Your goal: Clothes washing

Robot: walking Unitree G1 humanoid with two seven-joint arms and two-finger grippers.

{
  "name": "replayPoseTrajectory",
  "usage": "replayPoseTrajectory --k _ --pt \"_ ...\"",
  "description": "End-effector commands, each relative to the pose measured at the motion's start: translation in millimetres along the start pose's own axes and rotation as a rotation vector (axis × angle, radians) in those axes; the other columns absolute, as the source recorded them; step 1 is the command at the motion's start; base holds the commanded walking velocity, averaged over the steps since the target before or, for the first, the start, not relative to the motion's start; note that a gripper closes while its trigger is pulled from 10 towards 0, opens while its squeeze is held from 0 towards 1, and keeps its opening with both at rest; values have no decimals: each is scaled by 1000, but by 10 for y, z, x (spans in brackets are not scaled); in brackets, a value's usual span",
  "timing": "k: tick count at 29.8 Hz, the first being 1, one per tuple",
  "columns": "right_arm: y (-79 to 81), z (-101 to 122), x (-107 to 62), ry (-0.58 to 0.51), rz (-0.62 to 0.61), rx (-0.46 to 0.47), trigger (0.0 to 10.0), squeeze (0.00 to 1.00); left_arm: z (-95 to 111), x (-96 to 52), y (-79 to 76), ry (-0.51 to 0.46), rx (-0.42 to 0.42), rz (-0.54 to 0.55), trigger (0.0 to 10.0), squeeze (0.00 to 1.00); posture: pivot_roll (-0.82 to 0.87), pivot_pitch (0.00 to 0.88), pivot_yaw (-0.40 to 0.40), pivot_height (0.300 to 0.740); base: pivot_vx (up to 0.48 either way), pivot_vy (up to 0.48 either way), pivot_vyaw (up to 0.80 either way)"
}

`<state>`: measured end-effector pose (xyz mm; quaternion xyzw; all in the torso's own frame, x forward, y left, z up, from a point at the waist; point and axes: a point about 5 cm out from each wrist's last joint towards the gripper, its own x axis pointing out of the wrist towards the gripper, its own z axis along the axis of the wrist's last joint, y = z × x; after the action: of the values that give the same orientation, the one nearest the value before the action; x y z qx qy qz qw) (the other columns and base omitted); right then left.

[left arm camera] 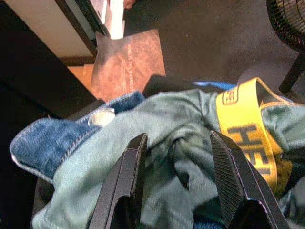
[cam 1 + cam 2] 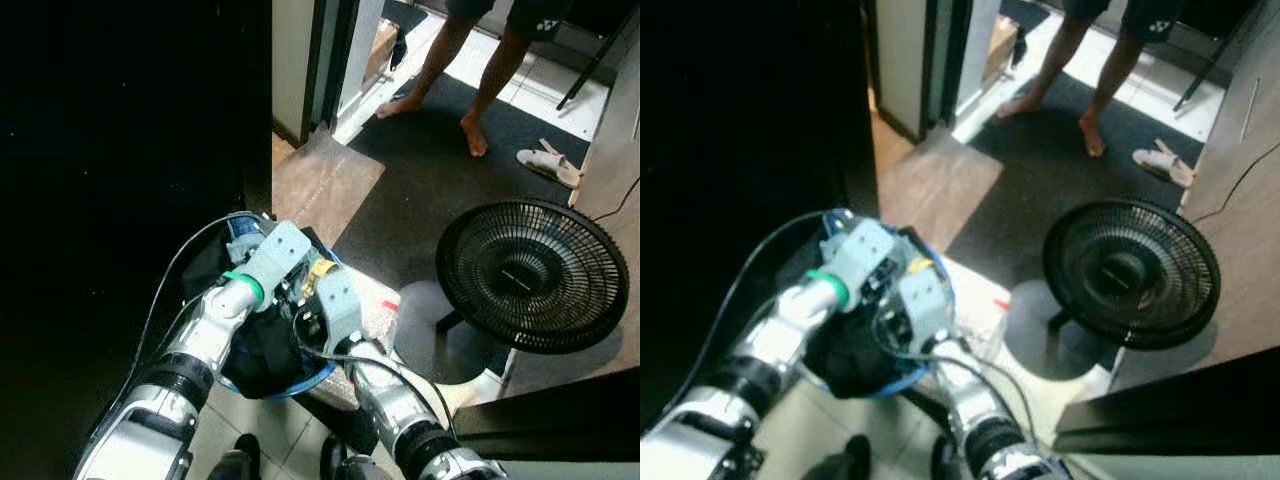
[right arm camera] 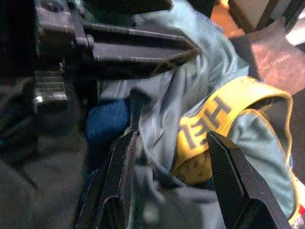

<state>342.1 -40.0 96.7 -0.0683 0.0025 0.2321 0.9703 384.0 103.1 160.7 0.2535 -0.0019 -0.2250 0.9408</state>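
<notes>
Clothes of soft teal cloth with yellow lettered waistband and blue denim fill my round blue basket; left gripper and right gripper fingers stand apart over the folds.

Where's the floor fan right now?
The black floor fan stands on the floor to the robot's right in the head views, just beyond the blue laundry basket and on the near end of the dark mat where a person stands barefoot.

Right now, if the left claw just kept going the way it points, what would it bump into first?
Most likely the grey-green garment: the left claw is open and a bunched fold of it sits between its fingers, so near that touch can't be ruled out. Beside it lie the yellow lettered waistband and blue denim.
</notes>
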Motion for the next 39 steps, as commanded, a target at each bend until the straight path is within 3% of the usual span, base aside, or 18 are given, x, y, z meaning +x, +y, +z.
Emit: replayPoseTrajectory --k 1,4,5,6,16,17,22,23,24,33,39 --pt "49 -196 -79 82 12 6 10000 0 -91 -34 -93 26 -23 -22 10000 0 125 387 -41 740 0 0 0" --pt "86 -352 -142 157 21 -1 10000 0 -120 -63 -99 33 -34 -15 10000 0 134 401 -39 740 0 0 0" --pt "89 -400 -162 183 22 0 10000 322 -128 -73 -101 35 -37 -12 10000 0 135 402 -39 740 0 0 0" --pt "81 -418 -166 195 20 3 10000 1000 -130 -83 -102 36 -39 -11 10000 0 138 407 -38 740 0 0 0" --pt "-1 -450 -170 229 -13 -31 10000 1000 -138 -120 -112 42 -47 -6 10000 0 144 418 -41 740 0 0 0" --pt "-15 -475 -182 245 -20 -45 10000 0 -139 -127 -114 44 -49 -4 10000 0 148 420 -41 740 0 0 0" --pt "-41 -511 -202 267 -34 -62 10000 0 -138 -148 -115 48 -52 2 10000 0 157 422 -42 740 0 0 0" --pt "-50 -514 -205 267 -42 -64 3608 0 -140 -154 -113 50 -53 4 10000 0 157 421 -42 740 0 0 0" --pt "-66 -515 -209 265 -56 -59 0 0 -144 -163 -106 53 -55 9 10000 0 157 421 -42 740 0 0 0" --pt "-150 -515 -221 260 -125 -38 0 0 -178 -209 -101 67 -75 34 10000 0 157 405 -37 740 0 0 0" --pt "-183 -524 -235 259 -145 -25 0 0 -194 -323 -70 65 -119 77 10000 0 163 396 -32 740 0 0 0"
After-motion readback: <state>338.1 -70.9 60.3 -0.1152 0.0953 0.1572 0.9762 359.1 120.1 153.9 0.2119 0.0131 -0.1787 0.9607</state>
